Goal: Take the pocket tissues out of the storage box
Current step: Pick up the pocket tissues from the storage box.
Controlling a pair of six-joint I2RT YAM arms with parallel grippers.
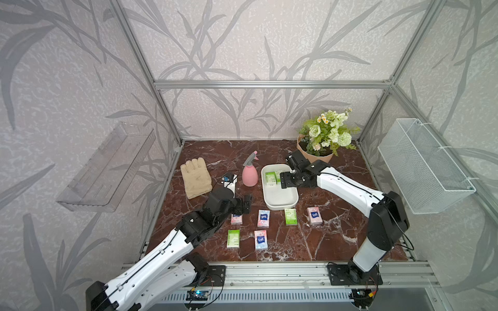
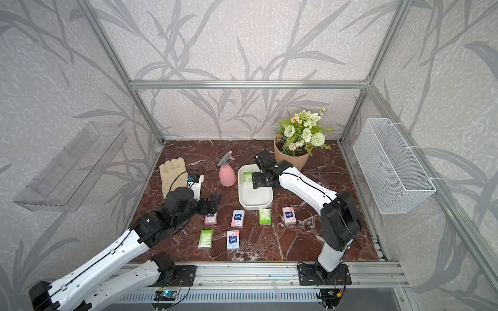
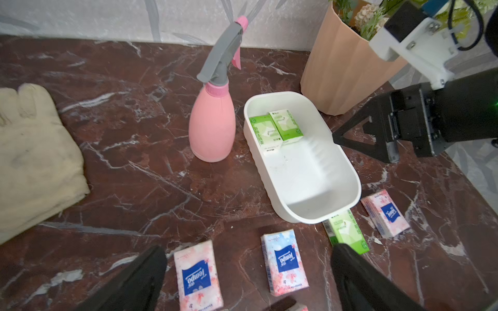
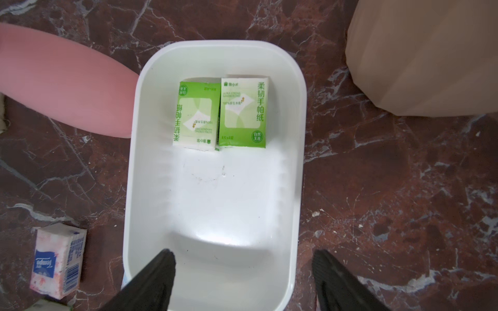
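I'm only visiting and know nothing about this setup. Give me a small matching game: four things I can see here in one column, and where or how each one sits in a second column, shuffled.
Column A
1. spray bottle
2. glove
3. side-by-side pair of green tissue packets
4. wire mesh basket

Column B
a. hung on the side wall
b. lying flat, cream-coloured
c. inside the white storage box
d. standing upright, pink

Pairs: 1-d, 2-b, 3-c, 4-a
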